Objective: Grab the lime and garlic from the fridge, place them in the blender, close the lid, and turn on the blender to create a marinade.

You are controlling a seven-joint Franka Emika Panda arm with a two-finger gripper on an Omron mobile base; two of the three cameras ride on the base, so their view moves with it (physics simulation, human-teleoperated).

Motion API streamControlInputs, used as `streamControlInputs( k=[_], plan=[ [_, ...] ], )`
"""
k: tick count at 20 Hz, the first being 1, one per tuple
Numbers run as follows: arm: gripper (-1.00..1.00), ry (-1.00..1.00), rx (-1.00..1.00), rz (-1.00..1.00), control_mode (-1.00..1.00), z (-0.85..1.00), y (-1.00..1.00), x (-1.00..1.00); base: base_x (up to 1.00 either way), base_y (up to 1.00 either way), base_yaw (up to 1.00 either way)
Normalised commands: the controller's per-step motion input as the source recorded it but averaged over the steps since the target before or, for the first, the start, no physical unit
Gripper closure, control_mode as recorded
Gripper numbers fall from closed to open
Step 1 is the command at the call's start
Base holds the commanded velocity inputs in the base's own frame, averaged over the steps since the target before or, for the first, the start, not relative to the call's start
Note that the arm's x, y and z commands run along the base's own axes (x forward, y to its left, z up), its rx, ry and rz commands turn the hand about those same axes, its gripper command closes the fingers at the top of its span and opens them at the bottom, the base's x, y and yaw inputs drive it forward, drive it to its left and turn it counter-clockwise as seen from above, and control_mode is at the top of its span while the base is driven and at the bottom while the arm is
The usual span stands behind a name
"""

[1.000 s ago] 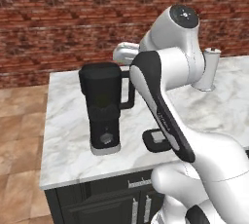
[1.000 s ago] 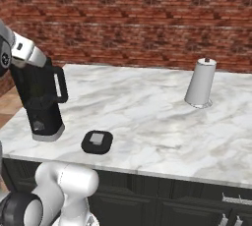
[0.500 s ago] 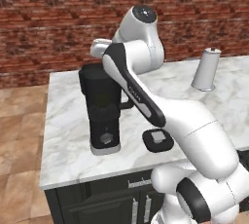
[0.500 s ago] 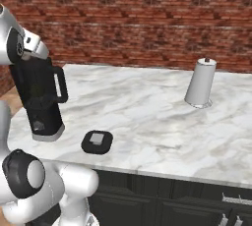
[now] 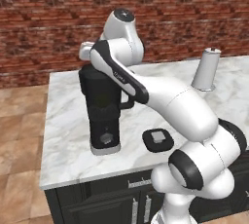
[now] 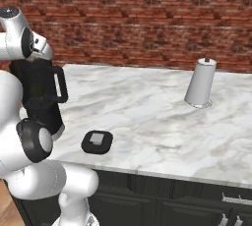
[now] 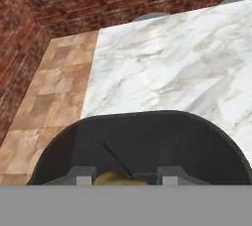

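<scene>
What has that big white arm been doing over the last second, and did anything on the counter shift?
The arm swung leftward across the counter, bringing its gripper over the open top of the blender. The gripper is shut on the yellowish-brown garlic, held just above the jug. The blender, the lid lying beside it, and the pale roll on its stand stayed where they were.

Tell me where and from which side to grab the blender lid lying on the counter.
Come straight down from above. The lid lies flat on the marble counter, beside the blender and apart from it, so its thin edges leave little to pinch from the side. Closing the fingers across the raised grey square cap at its centre, or across two opposite edges, looks best.
</scene>
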Motion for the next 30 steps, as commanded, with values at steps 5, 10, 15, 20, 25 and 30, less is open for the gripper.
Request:
streamControlInputs(
  k=[5, 10, 15, 20, 25, 30],
  plan=[
    [1.00, 0.01, 0.00, 0.06, -1.00, -0.34, 0.02, 0.17, 0.00, 0.00, 0.00],
    [1.00, 0.00, 0.00, 0.06, -1.00, -0.38, 0.00, -0.03, 0.00, 0.00, 0.00],
    [1.00, 0.00, -0.01, 0.05, -1.00, -0.46, 0.00, -0.01, 0.00, 0.00, 0.00],
    [1.00, 0.00, -0.03, 0.03, -1.00, -0.55, 0.00, -0.13, 0.00, 0.00, 0.00],
    [1.00, 0.00, -0.02, 0.01, -1.00, -0.52, 0.01, -0.45, 0.00, 0.00, 0.00],
    [1.00, 0.00, -0.03, 0.00, -1.00, -0.52, 0.07, -0.34, 0.00, 0.00, 0.00]
  ],
)
